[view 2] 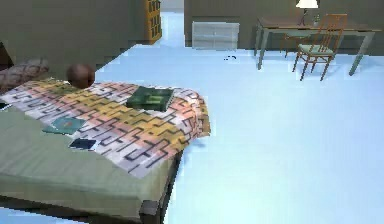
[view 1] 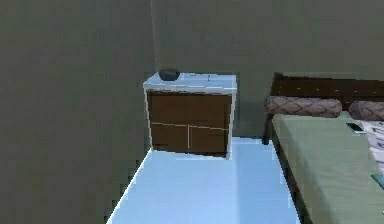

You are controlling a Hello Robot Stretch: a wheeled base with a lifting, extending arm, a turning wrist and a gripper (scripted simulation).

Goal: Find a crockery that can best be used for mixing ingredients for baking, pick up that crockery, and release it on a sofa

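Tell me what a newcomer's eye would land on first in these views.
The bright patchwork blanket draped over the bed in the arm side view stands out first, with a green folded thing lying on it. In the forward view, a brown cabinet in the corner carries a dark rounded thing, perhaps a bowl. A wooden desk and chair stand far across the pale floor.

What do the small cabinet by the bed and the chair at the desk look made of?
Cabinet: probably wood, dark brown matte fronts with panel lines, pale smooth top. Chair: seemingly light wood, tan thin-legged open frame.
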